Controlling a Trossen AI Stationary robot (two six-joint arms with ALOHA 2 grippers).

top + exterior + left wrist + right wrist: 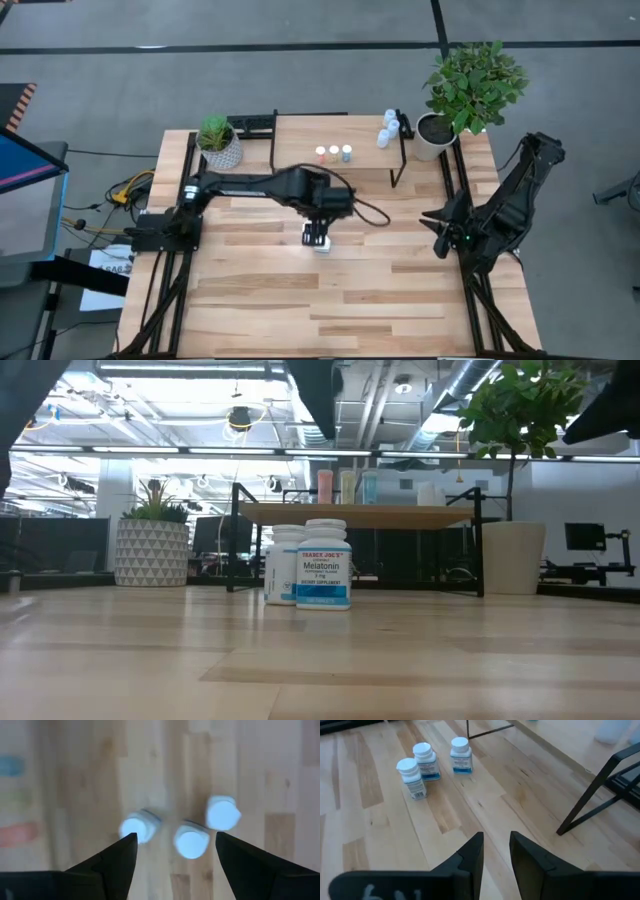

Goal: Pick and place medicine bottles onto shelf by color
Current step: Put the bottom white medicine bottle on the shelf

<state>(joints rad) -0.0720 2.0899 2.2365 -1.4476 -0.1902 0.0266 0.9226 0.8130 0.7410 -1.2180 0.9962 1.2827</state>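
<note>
Left gripper (175, 851) above three white bottles (434, 762); fingers spread, nothing grasped.
High view hides the bottles under the arm; the right wrist view shows all three mid-table, before the shelf (340, 130). Right gripper (496, 851) waits apart, narrowly parted, empty.

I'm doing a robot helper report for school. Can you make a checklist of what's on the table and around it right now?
Surface: light-wood table, mostly bare at the front.
Job's things: three white bottles stand together mid-table; three small capped bottles and pale-blue bottles stand on the shelf.
Clutter: small patterned plant pot; tall leafy plant in a white pot.
Grippers: left gripper open, above the white bottles; right gripper holds nothing, parked at the table's right edge.
Cables: bundle on the floor left of the table.
Surroundings: grey floor; open room behind.
</note>
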